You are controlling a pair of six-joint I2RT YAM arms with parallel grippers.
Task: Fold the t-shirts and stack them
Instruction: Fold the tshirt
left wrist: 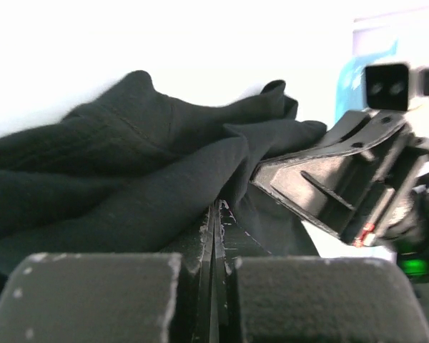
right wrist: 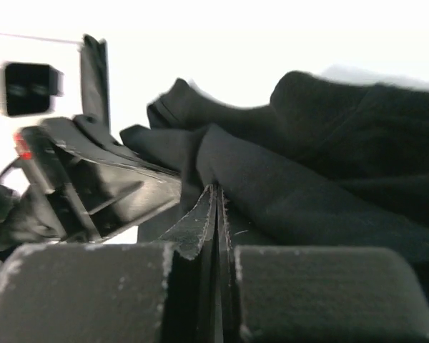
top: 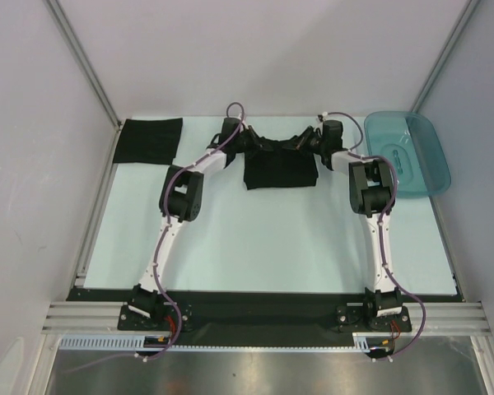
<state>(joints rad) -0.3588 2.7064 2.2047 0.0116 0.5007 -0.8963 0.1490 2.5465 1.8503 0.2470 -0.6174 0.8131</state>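
From 6 o'clock on the desk [top: 272, 247], I see both arms reaching away from me towards 12 o'clock. Between them, past the middle of the desk, lies a black t-shirt [top: 280, 171]. Its near part is a squarish dark panel and its far edge is bunched up. The left pincer [left wrist: 216, 214] is clamped tight on that bunched edge at the shirt's 10 o'clock corner, with cloth spilling over its fingertips. The right pincer [right wrist: 216, 196] is likewise closed on the cloth at the shirt's 2 o'clock corner. The two face each other, close but apart. Farther out, at the desk's 11 o'clock corner, a second t-shirt [top: 149, 141] lies flat and folded. At 1 o'clock a translucent teal tray [top: 428, 177] sits at the desk's edge.
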